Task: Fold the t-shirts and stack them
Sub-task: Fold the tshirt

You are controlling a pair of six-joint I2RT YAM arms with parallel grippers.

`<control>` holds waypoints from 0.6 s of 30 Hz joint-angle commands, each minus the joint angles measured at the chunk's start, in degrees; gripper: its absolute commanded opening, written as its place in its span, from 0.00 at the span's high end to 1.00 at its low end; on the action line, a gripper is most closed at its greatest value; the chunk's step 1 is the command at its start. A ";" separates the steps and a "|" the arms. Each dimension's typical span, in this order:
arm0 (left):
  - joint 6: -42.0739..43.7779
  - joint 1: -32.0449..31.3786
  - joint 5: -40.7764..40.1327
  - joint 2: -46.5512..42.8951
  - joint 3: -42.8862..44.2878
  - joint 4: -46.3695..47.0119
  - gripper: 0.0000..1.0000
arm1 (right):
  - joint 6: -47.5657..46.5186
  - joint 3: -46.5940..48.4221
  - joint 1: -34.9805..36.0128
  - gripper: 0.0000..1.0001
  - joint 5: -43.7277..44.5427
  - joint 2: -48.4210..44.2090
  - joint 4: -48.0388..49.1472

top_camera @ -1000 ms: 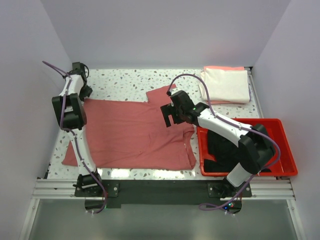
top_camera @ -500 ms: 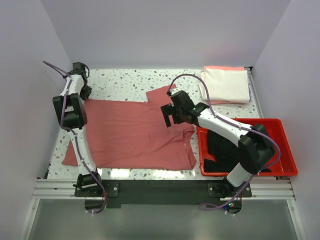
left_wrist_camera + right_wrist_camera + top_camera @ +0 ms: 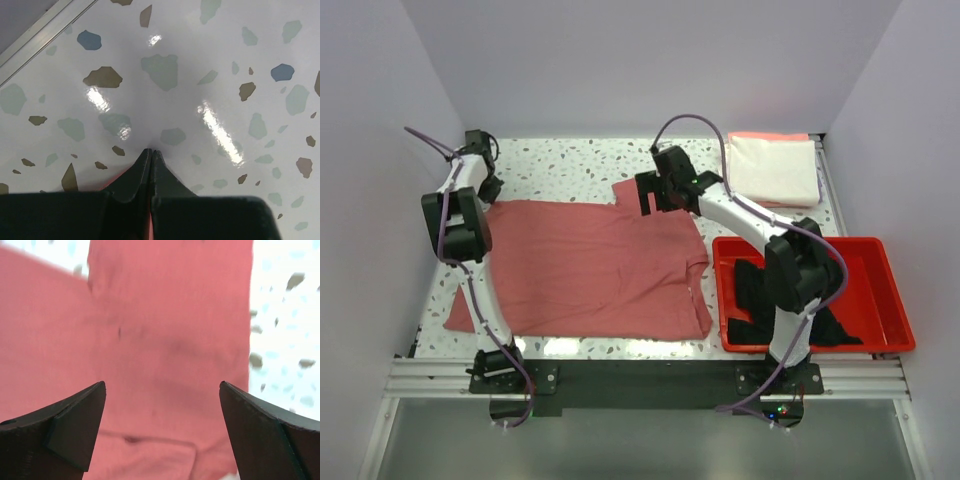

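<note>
Rose-red cloth filled the view below the right gripper (image 3: 162, 390), whose jaws stood wide apart and held nothing. It belonged to the rose-red t-shirt (image 3: 590, 265), spread flat on the speckled table (image 3: 570, 165). The part lying under and between those jaws was its far sleeve, with bare table just past one finger (image 3: 260, 430). The jaws did not touch the cloth.

The left gripper (image 3: 151, 152) had its jaws pressed together, tip to tip. A thin strip of the same red cloth showed low in the seam between them, and another sliver lay beside one finger. They appeared to be pinching the shirt's far left corner. Ahead of the tips lay glossy table.

Well off to the right of the right jaws, a folded cream-white t-shirt (image 3: 775, 170) rested on a peach-pink t-shirt (image 3: 765, 136), whose edge showed behind it. Nearer the arm bases than those jaws, the black t-shirt (image 3: 745, 300) lay crumpled in a red tray (image 3: 870, 290).
</note>
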 commanded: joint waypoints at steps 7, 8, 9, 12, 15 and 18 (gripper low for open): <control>0.63 -0.16 1.88 -7.74 -7.69 3.61 1.00 | 1.46 26.70 -6.52 0.01 4.08 20.81 -0.31; 0.63 -0.25 1.88 -8.09 -7.95 3.70 1.00 | 1.37 30.37 -7.05 0.01 5.04 22.66 0.91; 0.63 -0.25 2.06 -8.27 -8.13 3.88 1.00 | 1.20 32.59 -7.49 0.01 6.53 26.85 1.19; 0.63 -0.25 2.67 -8.88 -9.10 4.84 1.00 | 1.63 43.22 -8.37 0.01 7.77 35.55 -0.04; 0.63 -0.25 2.93 -9.32 -9.62 5.37 1.00 | 1.02 51.49 -8.81 0.01 9.97 41.12 1.36; 0.72 -0.34 4.86 -9.67 -10.50 6.42 1.00 | 0.49 55.54 -8.99 0.01 13.04 45.61 5.13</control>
